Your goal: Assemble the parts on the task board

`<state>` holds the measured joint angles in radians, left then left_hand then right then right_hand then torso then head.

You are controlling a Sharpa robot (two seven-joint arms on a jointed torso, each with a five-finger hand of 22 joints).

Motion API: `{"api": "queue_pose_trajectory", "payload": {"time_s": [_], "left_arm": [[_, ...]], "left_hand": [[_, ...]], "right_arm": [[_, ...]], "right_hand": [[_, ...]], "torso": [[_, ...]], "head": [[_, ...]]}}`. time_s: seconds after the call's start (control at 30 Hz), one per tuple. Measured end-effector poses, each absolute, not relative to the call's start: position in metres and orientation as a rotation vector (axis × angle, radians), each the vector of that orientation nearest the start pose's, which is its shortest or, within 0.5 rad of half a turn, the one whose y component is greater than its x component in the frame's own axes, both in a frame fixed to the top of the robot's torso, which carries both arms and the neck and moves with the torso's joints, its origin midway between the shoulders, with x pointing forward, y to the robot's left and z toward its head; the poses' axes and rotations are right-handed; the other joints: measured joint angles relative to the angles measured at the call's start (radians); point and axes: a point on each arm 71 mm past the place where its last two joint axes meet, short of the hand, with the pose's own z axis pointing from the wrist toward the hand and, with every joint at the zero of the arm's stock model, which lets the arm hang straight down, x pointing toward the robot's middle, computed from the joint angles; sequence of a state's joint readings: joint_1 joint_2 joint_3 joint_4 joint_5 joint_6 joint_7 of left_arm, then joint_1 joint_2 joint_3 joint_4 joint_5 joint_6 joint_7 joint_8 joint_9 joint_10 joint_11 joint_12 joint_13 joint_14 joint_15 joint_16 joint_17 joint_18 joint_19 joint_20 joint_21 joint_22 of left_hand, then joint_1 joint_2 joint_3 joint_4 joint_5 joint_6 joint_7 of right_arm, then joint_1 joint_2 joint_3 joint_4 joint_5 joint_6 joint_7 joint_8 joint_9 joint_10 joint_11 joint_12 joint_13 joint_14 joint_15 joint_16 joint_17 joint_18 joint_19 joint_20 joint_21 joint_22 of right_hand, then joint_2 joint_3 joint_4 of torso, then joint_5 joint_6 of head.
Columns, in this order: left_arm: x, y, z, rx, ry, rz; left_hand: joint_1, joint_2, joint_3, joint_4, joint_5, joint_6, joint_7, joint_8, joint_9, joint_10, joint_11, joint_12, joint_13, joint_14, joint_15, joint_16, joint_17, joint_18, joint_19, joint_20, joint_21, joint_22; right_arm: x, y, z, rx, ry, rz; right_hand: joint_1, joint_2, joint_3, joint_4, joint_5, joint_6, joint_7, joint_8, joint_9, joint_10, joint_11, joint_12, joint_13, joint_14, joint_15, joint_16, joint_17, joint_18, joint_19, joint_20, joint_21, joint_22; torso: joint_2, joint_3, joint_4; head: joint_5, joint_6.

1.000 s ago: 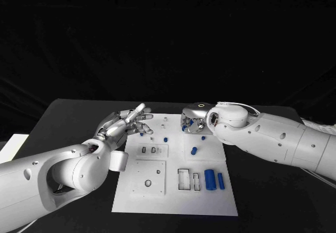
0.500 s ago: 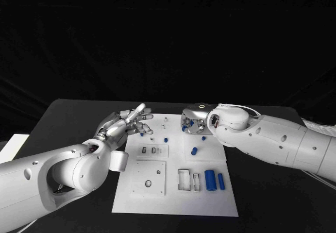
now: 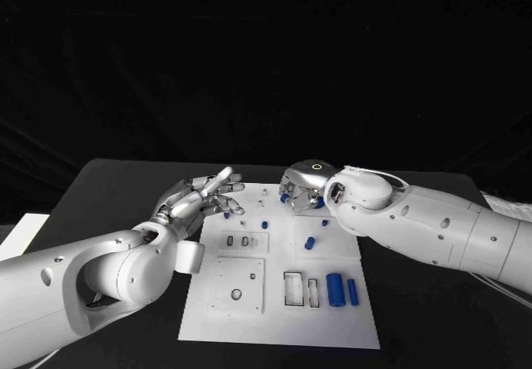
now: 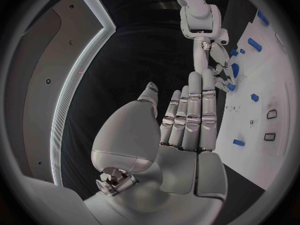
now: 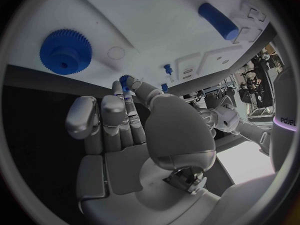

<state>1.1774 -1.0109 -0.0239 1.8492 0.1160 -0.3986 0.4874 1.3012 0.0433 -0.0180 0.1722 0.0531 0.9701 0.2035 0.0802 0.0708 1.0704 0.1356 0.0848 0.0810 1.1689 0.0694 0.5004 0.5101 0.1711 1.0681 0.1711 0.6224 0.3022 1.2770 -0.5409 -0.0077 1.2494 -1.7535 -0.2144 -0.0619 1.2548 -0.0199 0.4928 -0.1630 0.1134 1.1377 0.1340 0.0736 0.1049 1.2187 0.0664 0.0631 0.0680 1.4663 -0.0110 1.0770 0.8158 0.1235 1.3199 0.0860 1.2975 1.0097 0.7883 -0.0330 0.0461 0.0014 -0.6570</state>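
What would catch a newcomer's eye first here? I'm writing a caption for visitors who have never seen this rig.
Two silver hands meet over the far end of the white task board: the left hand hovers with fingers spread and empty, while the right hand pinches a small blue part at its fingertips. Next comes the big blue gear, on the board near the right hand.

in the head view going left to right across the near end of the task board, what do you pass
On the task board: oval hole → large rectangular slot → small rectangular slot → thick blue cylinder → thin blue cylinder.
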Motion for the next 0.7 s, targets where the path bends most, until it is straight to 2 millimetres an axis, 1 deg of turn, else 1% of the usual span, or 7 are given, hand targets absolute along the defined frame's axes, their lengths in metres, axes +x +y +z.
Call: {"api": "queue_pose_trajectory", "payload": {"time_s": [0.13,0.2,0.43,0.6,0.7], "left_arm": [[0.425,0.202,-0.151,-1.206,1.33,-1.682],[0.426,0.202,-0.15,-1.204,1.329,-1.684],[0.427,0.202,-0.146,-1.194,1.325,-1.69],[0.428,0.202,-0.144,-1.189,1.324,-1.694],[0.428,0.201,-0.143,-1.188,1.324,-1.695]], "left_hand": [[0.0,0.0,0.0,0.0,0.0,0.0,0.0,0.0,0.0,0.0,0.0,0.0,0.0,0.0,0.0,0.0,0.0,0.0,0.0,0.0,0.0,0.0],[0.0,0.0,0.0,0.0,0.0,0.0,0.0,0.0,0.0,0.0,0.0,0.0,0.0,0.0,0.0,0.0,0.0,0.0,0.0,0.0,0.0,0.0],[0.0,0.0,0.0,0.0,0.0,0.0,0.0,0.0,0.0,0.0,0.0,-0.004,0.0,0.0,0.0,0.0,0.0,0.0,-0.004,-0.004,0.0,0.0],[0.0,0.0,-0.003,-0.003,0.0,0.0,0.0,0.0,0.0,0.0,0.0,-0.004,0.0,0.0,0.0,0.0,0.001,0.0,-0.004,-0.004,0.0,0.0],[0.0,0.0,-0.003,-0.003,0.0,0.0,0.0,0.0,0.0,0.0,0.0,-0.004,0.0,0.0,0.0,0.0,0.001,0.0,-0.004,-0.004,0.0,0.0]], "right_arm": [[0.543,-0.108,-0.146,-0.511,1.5,0.526],[0.544,-0.106,-0.145,-0.508,1.491,0.527],[0.548,-0.097,-0.143,-0.499,1.467,0.532],[0.551,-0.093,-0.143,-0.493,1.455,0.532],[0.551,-0.092,-0.143,-0.49,1.45,0.532]], "right_hand": [[0.0,0.0,0.0,0.0,0.0,0.0,0.0,0.0,0.0,0.0,0.0,0.0,0.0,0.0,0.0,0.0,0.0,0.0,0.0,0.0,0.0,0.0],[0.0,0.0,0.0,0.0,-0.001,0.0,0.0,0.0,0.0,0.0,0.0,0.0,0.0,0.0,0.0,0.005,0.002,0.0,0.0,0.0,0.0,0.001],[0.0,0.0,0.003,0.003,-0.004,-0.001,0.0,-0.002,-0.002,0.0,0.0,0.0,0.0,0.0,0.0,0.005,0.002,0.0,0.0,0.0,0.0,0.002],[-0.001,-0.001,0.0,0.006,-0.004,-0.001,0.001,-0.003,-0.002,0.0,0.0,0.0,-0.001,0.0,0.0,0.005,0.003,0.0,0.0,0.0,0.0,0.004],[-0.004,-0.004,0.0,0.006,-0.004,-0.002,0.001,-0.003,-0.002,0.0,0.0,0.0,-0.001,0.0,0.0,0.005,0.003,0.0,0.0,0.0,0.0,0.004]], "torso": [[0.002,-0.0006,0.0],[0.003,-0.0017,0.0006],[0.01,-0.0038,0.0045],[0.016,-0.0054,0.0066],[0.019,-0.0066,0.0076]], "head": [[0.002,0.004],[0.003,0.007],[0.0,0.018],[0.0,0.021],[-0.001,0.022]]}}
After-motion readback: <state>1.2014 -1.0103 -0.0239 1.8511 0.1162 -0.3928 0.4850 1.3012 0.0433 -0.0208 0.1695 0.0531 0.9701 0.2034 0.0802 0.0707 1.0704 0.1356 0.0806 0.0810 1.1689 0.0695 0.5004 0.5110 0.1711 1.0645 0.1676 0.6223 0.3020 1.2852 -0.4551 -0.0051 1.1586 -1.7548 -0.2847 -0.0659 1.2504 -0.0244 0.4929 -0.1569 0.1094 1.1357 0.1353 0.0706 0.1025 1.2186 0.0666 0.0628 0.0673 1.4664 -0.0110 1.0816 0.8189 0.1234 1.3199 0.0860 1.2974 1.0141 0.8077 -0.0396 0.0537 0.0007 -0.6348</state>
